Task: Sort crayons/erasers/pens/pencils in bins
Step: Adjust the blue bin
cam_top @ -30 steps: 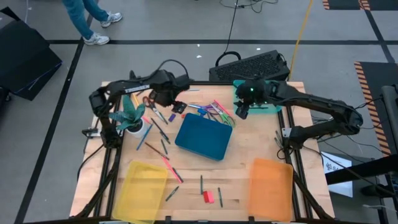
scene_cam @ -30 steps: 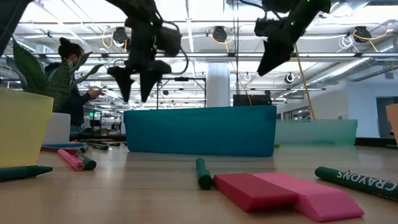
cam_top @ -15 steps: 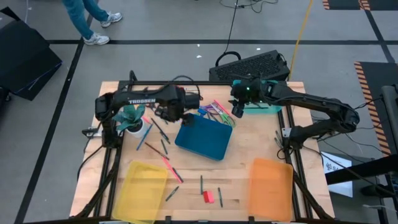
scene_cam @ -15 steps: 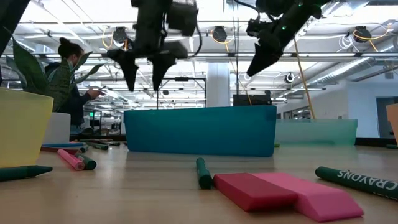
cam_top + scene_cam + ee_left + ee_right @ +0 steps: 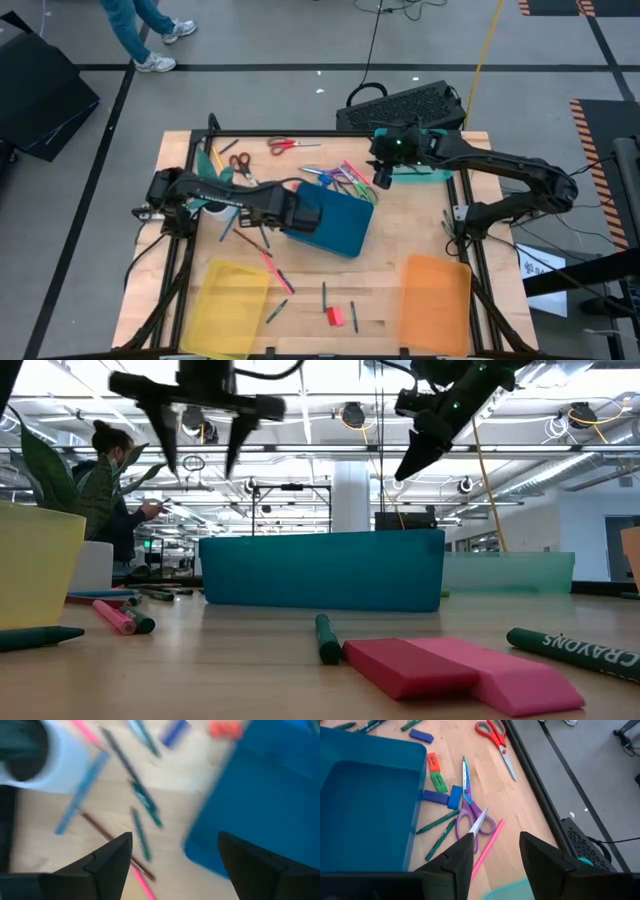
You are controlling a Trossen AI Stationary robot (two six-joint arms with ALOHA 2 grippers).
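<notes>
A heap of pens, crayons and erasers lies at the far edge of the dark blue bin. My right gripper hovers open above this heap. Its wrist view shows red, green and blue erasers beside purple scissors. My left gripper hangs open over the bin's left rim, with loose pencils on the wood below. A red and a pink eraser lie near the front edge. The yellow bin, orange bin and teal bin are empty.
A potted plant in a white pot stands at the left under my left arm. Red scissors lie at the far edge. Crayons lie between the yellow and orange bins. A person stands in the room beyond the table.
My left gripper has swung from the far side beside the plant toward the table's near edge and now hangs at the dark blue bin's left rim. My right gripper has shifted a little toward the table's left, over the heap, then kept still.
</notes>
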